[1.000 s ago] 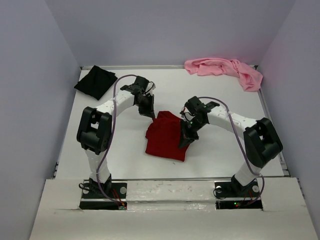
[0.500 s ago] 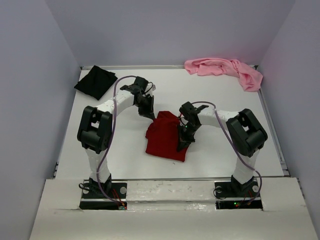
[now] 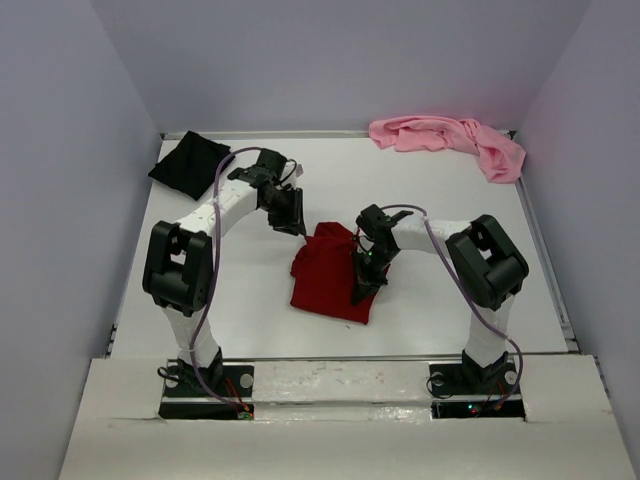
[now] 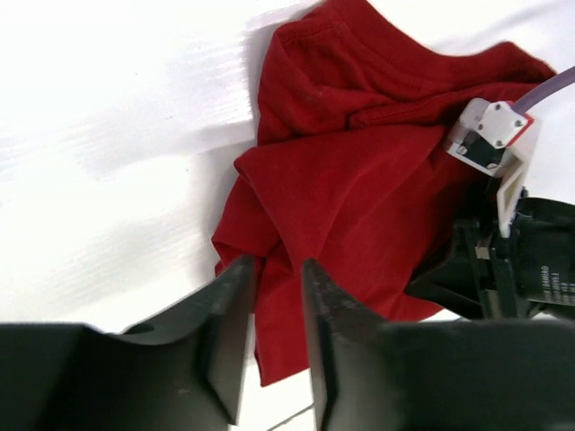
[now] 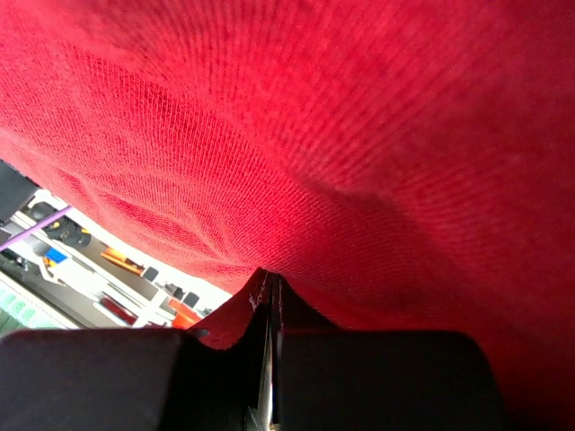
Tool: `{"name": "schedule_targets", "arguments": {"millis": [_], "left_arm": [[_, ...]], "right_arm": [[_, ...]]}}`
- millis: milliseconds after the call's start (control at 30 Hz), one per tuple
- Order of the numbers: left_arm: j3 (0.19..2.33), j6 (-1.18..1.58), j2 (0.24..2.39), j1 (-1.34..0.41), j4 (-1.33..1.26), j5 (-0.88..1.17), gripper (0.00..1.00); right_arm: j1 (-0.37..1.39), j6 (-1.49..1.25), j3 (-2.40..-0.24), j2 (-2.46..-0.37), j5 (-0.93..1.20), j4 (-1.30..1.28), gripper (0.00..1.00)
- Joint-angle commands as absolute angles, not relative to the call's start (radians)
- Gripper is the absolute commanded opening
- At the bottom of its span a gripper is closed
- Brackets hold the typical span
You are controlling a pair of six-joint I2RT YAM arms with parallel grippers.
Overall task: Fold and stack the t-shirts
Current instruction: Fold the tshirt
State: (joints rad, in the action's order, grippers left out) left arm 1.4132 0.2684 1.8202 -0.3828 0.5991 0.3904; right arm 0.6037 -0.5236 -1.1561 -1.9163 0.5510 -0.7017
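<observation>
The dark red t-shirt [image 3: 326,280] lies partly folded in the middle of the table, and it fills most of the right wrist view. My left gripper [image 3: 291,217] hovers just beyond the shirt's far left corner. It is open [image 4: 276,269], with nothing between its fingers. My right gripper [image 3: 361,290] is low over the shirt's right edge, shut on a fold of the red cloth [image 5: 269,283]. The black t-shirt [image 3: 190,163] lies folded at the far left corner. The light pink t-shirt [image 3: 450,138] is crumpled at the far right corner.
The white table [image 3: 250,300] is closed in by pale walls on the left, the right and the back. A raised white ledge [image 3: 340,380] runs along the near edge between the two arm bases. My right arm's wrist [image 4: 503,260] shows at the right of the left wrist view.
My left gripper has opened, let go of the red shirt's far left corner and drawn back a little up and to the left. My right gripper stays shut on the shirt's right edge.
</observation>
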Motion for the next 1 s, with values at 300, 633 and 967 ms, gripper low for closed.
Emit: {"name": "schedule_targets", "arguments": {"millis": [300,633,967], "left_arm": [[1.276,0.248,1.732,-0.350,0.554,0.463,0.68],[1.197,0.290,1.764,-0.341,0.450,0.586,0.42],[1.160,0.322,1.782,-0.339,0.359,0.627,0.57]], "right_arm": [[0.621,-0.500,-1.163,-1.931,0.509,-0.663,0.00],[0.621,-0.500,-1.151,-1.921,0.506,-0.663,0.00],[0.621,-0.502,-1.143,-1.922,0.512,-0.657,0.00]]}}
